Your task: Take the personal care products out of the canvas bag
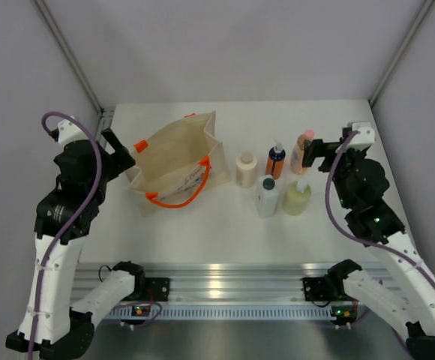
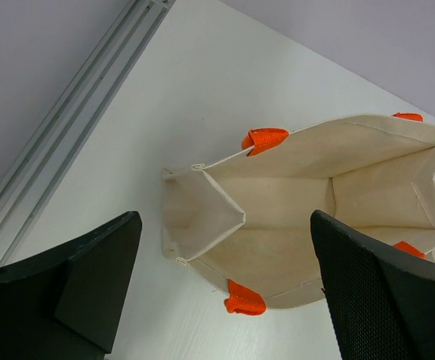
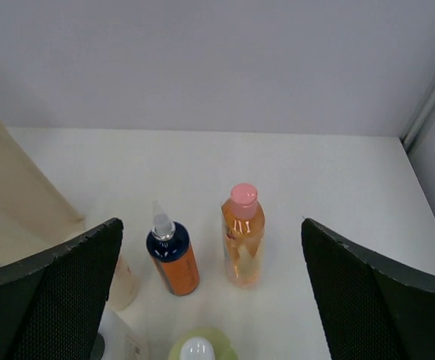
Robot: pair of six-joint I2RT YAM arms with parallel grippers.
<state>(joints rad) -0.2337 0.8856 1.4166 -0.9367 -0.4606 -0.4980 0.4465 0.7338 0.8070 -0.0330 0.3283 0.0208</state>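
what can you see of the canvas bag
Beige canvas bag, soft cloth, with orange loop handles and a blue print on one side. It sits on the white table, left of centre, mouth gaping wide; nothing shows inside. The open left gripper hovers by its left end.

Beige canvas bag (image 1: 176, 157) with orange handles (image 1: 174, 202); peach bottle (image 3: 242, 247), pink cap; orange bottle (image 3: 178, 271), dark-blue top

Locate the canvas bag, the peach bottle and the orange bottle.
canvas bag (image 2: 277, 217), left wrist view, on its bare inside surface.
peach bottle (image 3: 243, 244), right wrist view, on its body.
orange bottle (image 3: 177, 270), right wrist view, on its orange body.
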